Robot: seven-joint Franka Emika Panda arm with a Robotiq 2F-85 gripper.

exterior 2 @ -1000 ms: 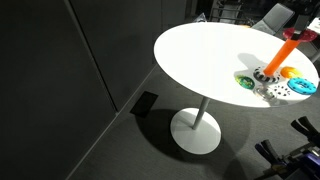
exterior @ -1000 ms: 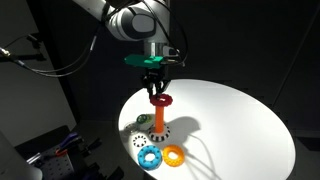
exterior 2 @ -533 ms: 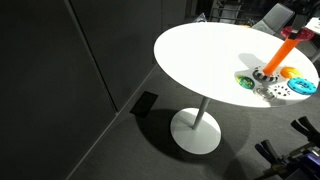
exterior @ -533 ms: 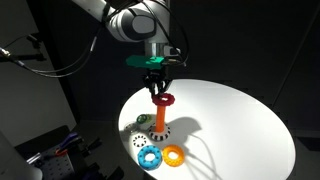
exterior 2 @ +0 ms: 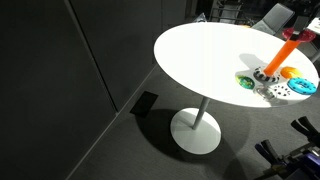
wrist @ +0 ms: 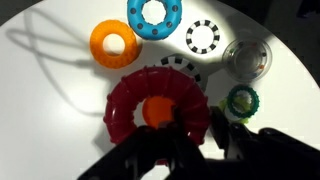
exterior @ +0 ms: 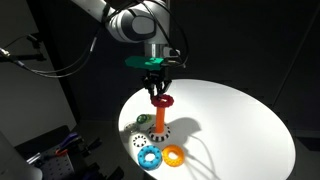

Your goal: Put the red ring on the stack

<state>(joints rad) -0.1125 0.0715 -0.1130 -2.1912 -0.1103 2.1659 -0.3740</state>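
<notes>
The red ring (exterior: 160, 99) has a bumpy rim and sits at the top of the stack's orange peg (exterior: 159, 116), which stands upright on a black-and-white base (exterior: 158, 133). My gripper (exterior: 155, 86) comes straight down from above and is shut on the ring's rim. In the wrist view the peg's top (wrist: 157, 110) shows through the hole of the red ring (wrist: 130, 105), with my gripper (wrist: 185, 128) clamped on its near side. In an exterior view the red ring (exterior 2: 292, 35) is at the top of the tilted-looking peg (exterior 2: 277, 57).
The round white table (exterior: 240, 120) stands in a dark room. Around the base lie a blue ring (wrist: 156, 15), an orange ring (wrist: 112, 43), a black-and-white disc (wrist: 204, 38), a clear ring (wrist: 245, 57) and a green ring (wrist: 241, 100). The table edge is close in front of them (exterior: 160, 168).
</notes>
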